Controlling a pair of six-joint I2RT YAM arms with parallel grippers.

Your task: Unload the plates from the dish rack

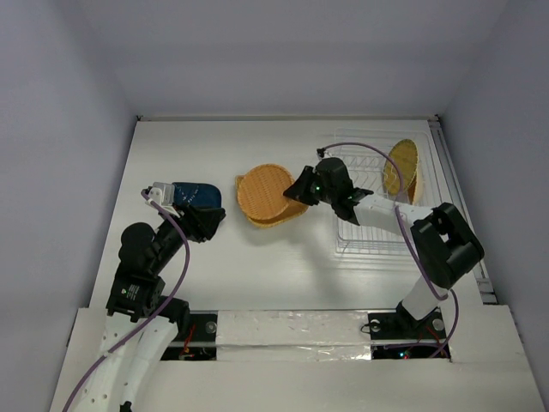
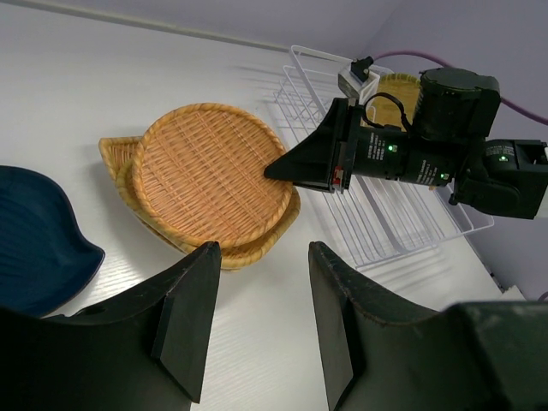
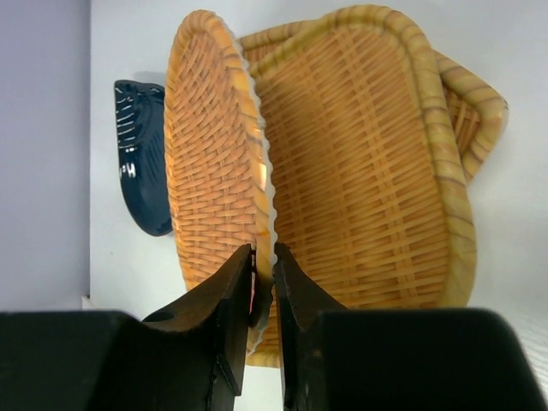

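A plate is held tilted above others lying in the middle of a white counter [image 1: 257, 283] enclosed by pale grey walls [image 1: 69, 129]. We see the round plate [image 2: 210, 175] uppermost, face up. Its rim is pinched between the nearly closed fingers of the right hand [image 3: 264, 257], and a corner of a lower plate [image 2: 111, 150] shows beyond it. In the dish rack [image 1: 369, 236], at the counter's right, another plate [image 1: 401, 167] stands on edge, leaning, its length running from near to far. The left hand [image 2: 261, 257] hangs partly open and empty beside a blue dish [image 1: 196, 194].
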